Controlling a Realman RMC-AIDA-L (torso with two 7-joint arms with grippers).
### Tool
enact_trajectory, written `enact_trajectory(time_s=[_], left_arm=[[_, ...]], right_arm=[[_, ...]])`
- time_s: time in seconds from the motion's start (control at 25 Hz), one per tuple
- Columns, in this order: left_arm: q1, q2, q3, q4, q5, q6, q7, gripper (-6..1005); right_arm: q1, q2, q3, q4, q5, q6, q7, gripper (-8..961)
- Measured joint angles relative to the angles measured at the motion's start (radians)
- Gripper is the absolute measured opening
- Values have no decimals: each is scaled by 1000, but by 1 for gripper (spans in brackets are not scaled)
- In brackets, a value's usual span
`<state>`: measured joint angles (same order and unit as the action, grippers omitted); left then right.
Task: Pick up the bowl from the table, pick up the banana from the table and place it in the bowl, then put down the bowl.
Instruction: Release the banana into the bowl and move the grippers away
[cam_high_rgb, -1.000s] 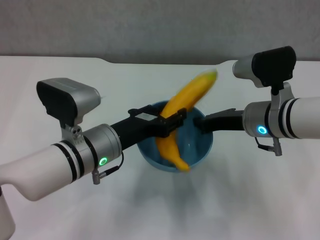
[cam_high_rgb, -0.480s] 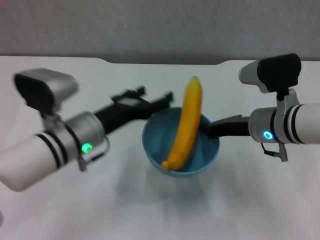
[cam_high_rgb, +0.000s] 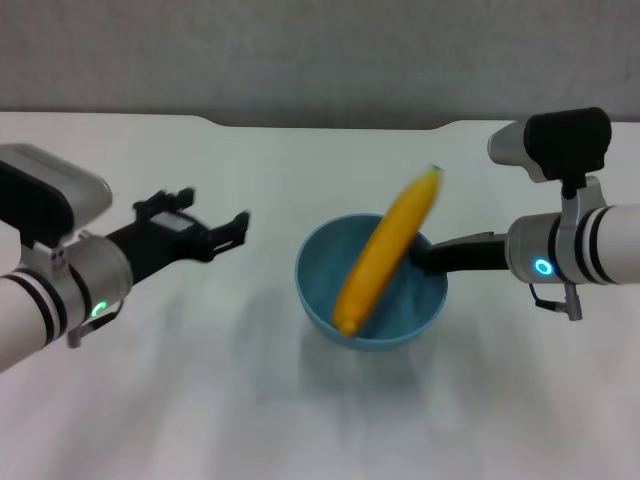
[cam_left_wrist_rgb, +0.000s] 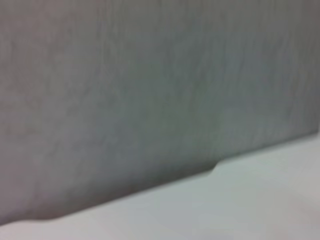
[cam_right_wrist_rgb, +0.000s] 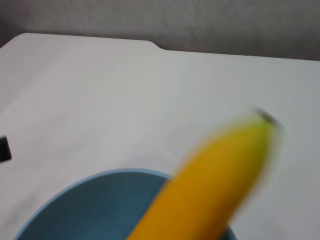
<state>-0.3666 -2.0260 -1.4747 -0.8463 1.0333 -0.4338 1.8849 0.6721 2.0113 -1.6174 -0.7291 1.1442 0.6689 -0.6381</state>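
Observation:
The light-blue bowl (cam_high_rgb: 371, 300) is near the middle of the white table (cam_high_rgb: 300, 170). Its shadow lies on the table just below it. My right gripper (cam_high_rgb: 418, 257) is shut on the bowl's right rim. The yellow banana (cam_high_rgb: 385, 252) stands tilted in the bowl, lower end inside, stem tip up and to the right over the rim. My left gripper (cam_high_rgb: 215, 212) is open and empty, well left of the bowl. The right wrist view shows the banana (cam_right_wrist_rgb: 215, 185) over the bowl (cam_right_wrist_rgb: 90, 205).
The table's far edge with its shallow notch (cam_high_rgb: 330, 127) runs along a grey wall. The left wrist view shows only that wall and the table edge (cam_left_wrist_rgb: 250, 200). White tabletop (cam_right_wrist_rgb: 100, 90) lies around the bowl on all sides.
My left gripper let go of the banana and drew back to the left. The banana tipped over to lean right in the bowl. The bowl shifted slightly right with the right gripper.

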Motion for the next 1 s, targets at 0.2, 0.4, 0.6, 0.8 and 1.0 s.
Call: enact_trajectory(time_s=[0.2,0.4,0.6,0.8,1.0], left_arm=[[9,-5,12,17,58,141,8,886],[9,-8,22,33,67,259,29,885],[8,-8,23,39,66,267,46,883],[8,-8,20,57,60,273,43,881],[7,-13,20,63,58,273,46,880]], right_arm=[[90,-3,46,115,-11,-8,-10,177],[185,-3,58,247,-15,-6,-12,181],[178,7,44,258,-14,-9,-22,186],[163,12,15,259,-6,-17,-32,190],[114,15,9,257,-3,-42,-32,194]])
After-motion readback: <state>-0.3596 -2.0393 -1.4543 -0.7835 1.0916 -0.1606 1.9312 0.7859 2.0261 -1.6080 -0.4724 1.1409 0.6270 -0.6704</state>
